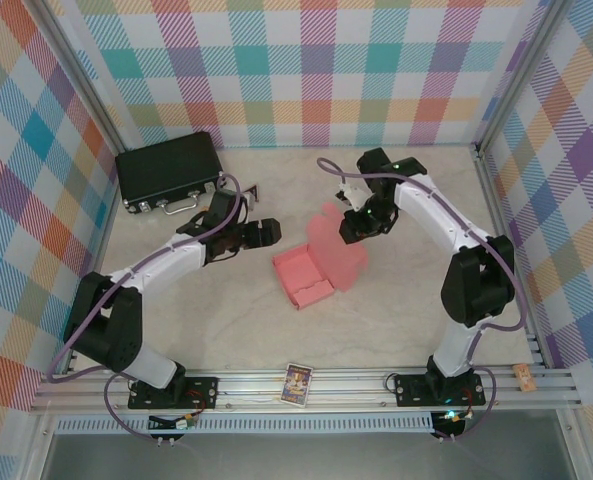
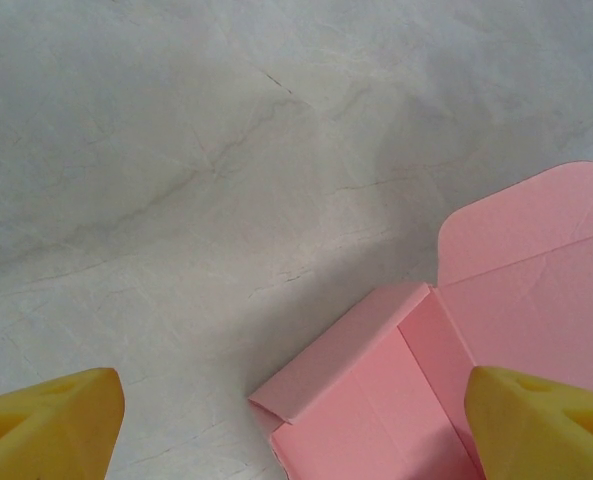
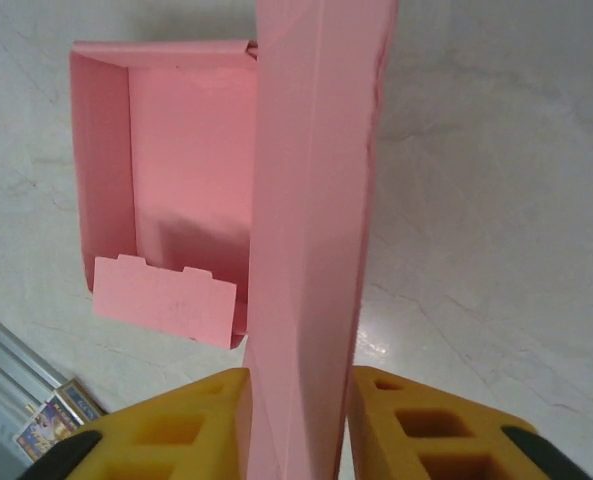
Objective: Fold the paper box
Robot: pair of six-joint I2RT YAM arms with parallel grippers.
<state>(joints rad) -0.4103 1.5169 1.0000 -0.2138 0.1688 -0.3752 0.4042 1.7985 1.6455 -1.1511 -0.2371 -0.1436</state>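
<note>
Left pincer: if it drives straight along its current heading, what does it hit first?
Most likely the paper box: its near corner sits just ahead of the open left pincer, inside its span. Depth is unclear, so it might graze the table first.

paper box (image 1: 304,278) | salmon-pink | half folded | tray open, lid upright

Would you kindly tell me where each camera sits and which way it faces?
Top external: above and behind the bases, looking down at the table, left arm, right arm and paper box.
Left wrist: on the left arm, facing the table and a box corner; yellow fingers at the bottom corners.
Right wrist: on the right arm, looking down the raised lid between its yellow fingers.
Shared: all see the box.
</note>
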